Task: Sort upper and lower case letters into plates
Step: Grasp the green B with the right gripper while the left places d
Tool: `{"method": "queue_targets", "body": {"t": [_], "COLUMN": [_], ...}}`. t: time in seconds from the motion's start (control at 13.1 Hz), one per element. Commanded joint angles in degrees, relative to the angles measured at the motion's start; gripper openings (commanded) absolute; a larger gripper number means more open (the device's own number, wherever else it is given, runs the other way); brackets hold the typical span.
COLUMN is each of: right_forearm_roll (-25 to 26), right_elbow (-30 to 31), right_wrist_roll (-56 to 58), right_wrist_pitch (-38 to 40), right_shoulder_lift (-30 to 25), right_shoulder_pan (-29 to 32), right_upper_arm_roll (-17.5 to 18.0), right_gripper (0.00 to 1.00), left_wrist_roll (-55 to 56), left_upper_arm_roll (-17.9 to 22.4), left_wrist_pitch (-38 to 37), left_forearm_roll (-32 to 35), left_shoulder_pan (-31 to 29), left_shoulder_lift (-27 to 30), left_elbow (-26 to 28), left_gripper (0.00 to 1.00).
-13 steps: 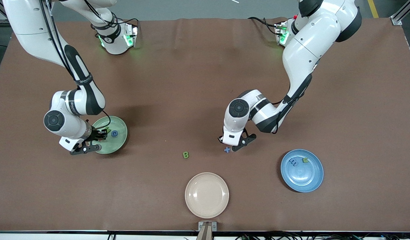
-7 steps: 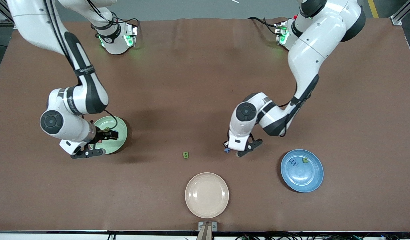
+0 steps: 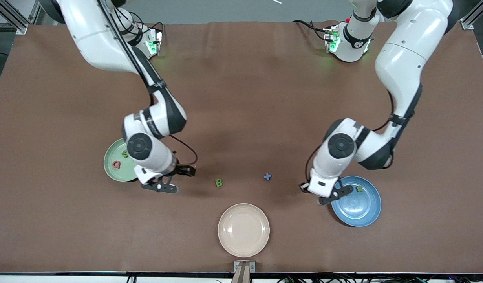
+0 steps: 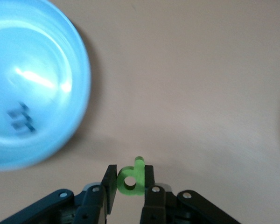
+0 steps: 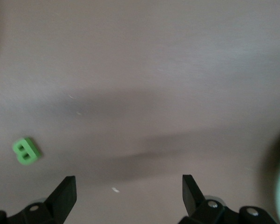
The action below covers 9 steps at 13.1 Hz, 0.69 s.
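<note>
- Clock directions are read in the front view, with twelve o'clock at the robots' bases.
- The left gripper (image 3: 327, 193) (image 4: 130, 181) now hangs over the nine o'clock rim of the blue plate (image 3: 359, 214) (image 4: 37, 70). A second ago it was at the blue cross (image 3: 268, 177) near the table's middle.
- Its fingers are clamped on a small green lowercase letter "d" (image 4: 132, 179), seen in the left wrist view.
- The blue cross lies where it was, now alone on the brown table (image 3: 241, 98).
- The blue plate sits at four o'clock from the table's centre. It holds a green letter (image 3: 359, 188) and a dark blue letter (image 4: 19, 120).
- The right gripper (image 3: 165, 179) (image 5: 128, 191) has left the mint green plate (image 3: 112, 173). It is now over bare table at that plate's three o'clock, with its fingers spread wide and nothing between them.
- The mint green plate sits at nine o'clock from the table's centre. A red letter (image 3: 116, 164) now shows in it.
- A green "B" (image 3: 218, 182) (image 5: 26, 151) lies unmoved at eleven o'clock of the cream plate (image 3: 244, 236).
- The cream plate is at six o'clock.
</note>
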<state>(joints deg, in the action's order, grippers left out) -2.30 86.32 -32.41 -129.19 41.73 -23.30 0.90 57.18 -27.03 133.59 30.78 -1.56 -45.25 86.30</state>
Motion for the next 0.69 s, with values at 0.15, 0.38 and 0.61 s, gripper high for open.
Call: {"method": "queue_targets", "body": {"t": [0.15, 0.38, 0.61], "right_forearm_roll": [1.50, 6.34, 7.14], "right_elbow": [-16.87, -18.91, -18.30], "right_wrist_roll": [-1.95, -1.08, 0.24], "right_wrist_pitch": [0.08, -1.67, -3.00], "right_shoulder_lift": [12.66, 14.96, 15.22], "right_shoulder_pan": [-6.48, -8.16, -8.69], "right_upper_arm_roll": [-1.43, -1.43, -1.43], "right_gripper": [1.00, 0.95, 0.81], "left_wrist_roll": [-11.28, -14.90, -17.18], "left_upper_arm_roll": [-0.13, 0.66, 2.59], "left_wrist_pitch": [-0.52, 0.00, 0.62], "left_forearm_roll": [0.60, 0.42, 0.42], "left_shoulder_pan": [-4.32, -4.24, -3.97], "left_shoulder_lift": [0.08, -1.50, -1.77], "left_elbow": [-1.48, -3.15, -3.33], "left_gripper": [0.01, 0.01, 0.10]}}
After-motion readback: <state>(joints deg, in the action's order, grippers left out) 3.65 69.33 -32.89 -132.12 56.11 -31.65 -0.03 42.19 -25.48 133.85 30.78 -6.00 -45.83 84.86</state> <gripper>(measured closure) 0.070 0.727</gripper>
